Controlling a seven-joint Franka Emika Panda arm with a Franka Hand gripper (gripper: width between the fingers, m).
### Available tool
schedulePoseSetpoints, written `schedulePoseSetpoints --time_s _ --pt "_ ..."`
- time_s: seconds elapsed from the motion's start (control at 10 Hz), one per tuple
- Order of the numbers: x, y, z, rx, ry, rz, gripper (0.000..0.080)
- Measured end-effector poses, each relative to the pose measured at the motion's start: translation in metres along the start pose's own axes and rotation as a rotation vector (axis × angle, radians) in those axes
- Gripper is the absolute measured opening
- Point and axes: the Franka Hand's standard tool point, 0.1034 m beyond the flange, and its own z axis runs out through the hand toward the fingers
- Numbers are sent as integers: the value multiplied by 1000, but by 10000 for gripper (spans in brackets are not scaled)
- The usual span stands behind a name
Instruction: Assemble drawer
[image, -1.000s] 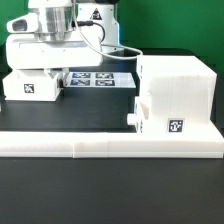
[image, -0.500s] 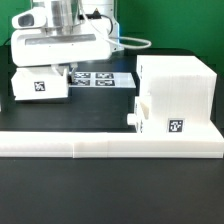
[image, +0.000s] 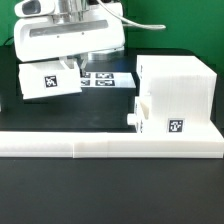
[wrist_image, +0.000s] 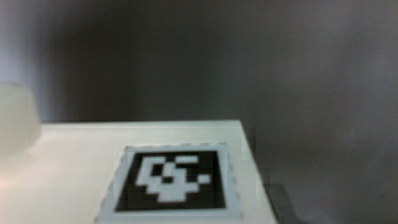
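Note:
The large white drawer shell stands at the exterior view's right. A smaller box with a knob and a tag sits in its lower part. My gripper is at the exterior view's left, shut on a second small white drawer box. It holds that box tilted, a little above the black table. The fingertips are mostly hidden by the hand and the box. In the wrist view the box's white top and its tag fill the near part, blurred.
The long low white L-shaped rail runs across the front of the table. The marker board lies flat behind the held box, between it and the shell. Cables hang behind the arm.
The gripper has moved toward the exterior view's right with the small box in it. The box has lifted off the table and now tilts. The shell and rail have not moved.

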Motion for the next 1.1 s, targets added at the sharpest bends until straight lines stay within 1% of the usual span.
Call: schedulePoseSetpoints --time_s 0.2,0.3,0.4,0.5,0.6,0.7,1.1 --pt "0 0 0 0 -1 -35 44" --pt "0 0 1 -1 -4 -127 44" --pt "6 0 1 2 -11 -260 44" --pt "19 -1 -3 7 -22 -356 44" --pt "32 -4 -4 -2 -30 -491 44" --pt "37 -5 -4 -2 -39 -572 44" --pt "35 -2 -2 1 -45 -808 44"
